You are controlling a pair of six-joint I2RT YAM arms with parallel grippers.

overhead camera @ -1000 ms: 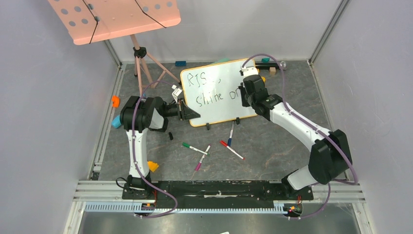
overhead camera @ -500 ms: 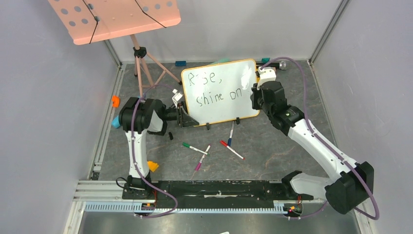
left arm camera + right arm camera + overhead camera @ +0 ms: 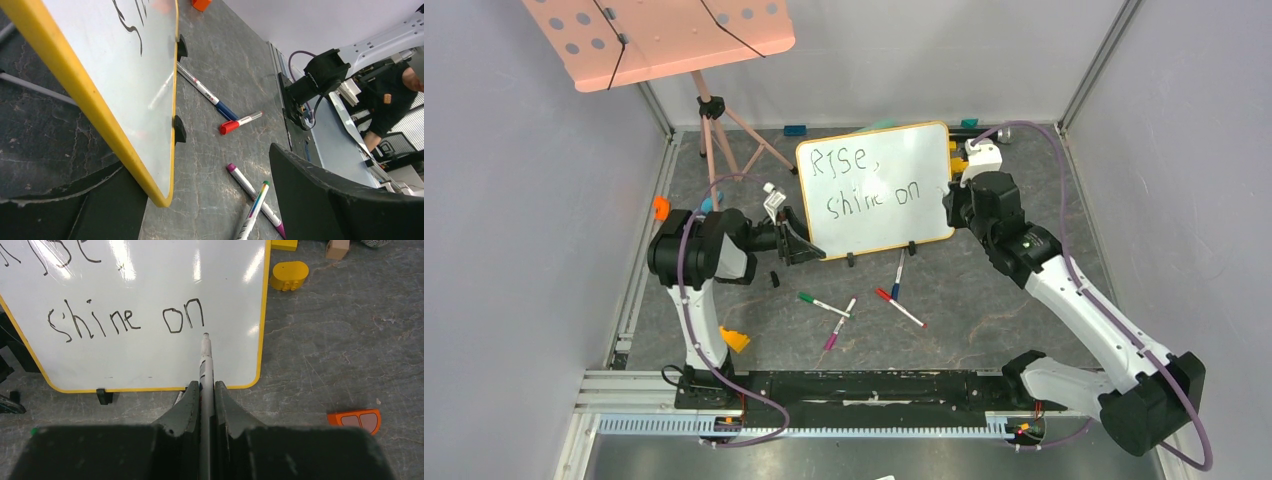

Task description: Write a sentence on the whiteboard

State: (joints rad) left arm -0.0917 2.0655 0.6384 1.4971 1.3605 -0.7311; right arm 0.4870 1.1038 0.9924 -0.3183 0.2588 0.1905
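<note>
The whiteboard [image 3: 879,215] stands tilted on two black clip feet at the back of the table, its yellow rim [image 3: 75,75] close in the left wrist view. The sentence [image 3: 864,180] reads "RISe," above "shine on" [image 3: 125,320]. My right gripper [image 3: 952,205] hovers off the board's right edge, shut on a grey marker [image 3: 206,365] whose tip points at the board below "on". My left gripper [image 3: 796,245] is open at the board's lower left corner [image 3: 160,192], which lies between the spread jaws next to the left finger [image 3: 60,210].
Loose markers lie in front of the board: green-capped [image 3: 822,303], purple [image 3: 840,322], red [image 3: 900,307], blue [image 3: 898,275]. A pink music stand [image 3: 664,35] rises at back left. Small blocks lie about: orange [image 3: 661,207], yellow [image 3: 738,340], yellow [image 3: 289,275].
My left gripper has opened and let go of the board's corner, and that arm has swung left. My right arm has drawn back off the board to the right. The top line has not changed.
</note>
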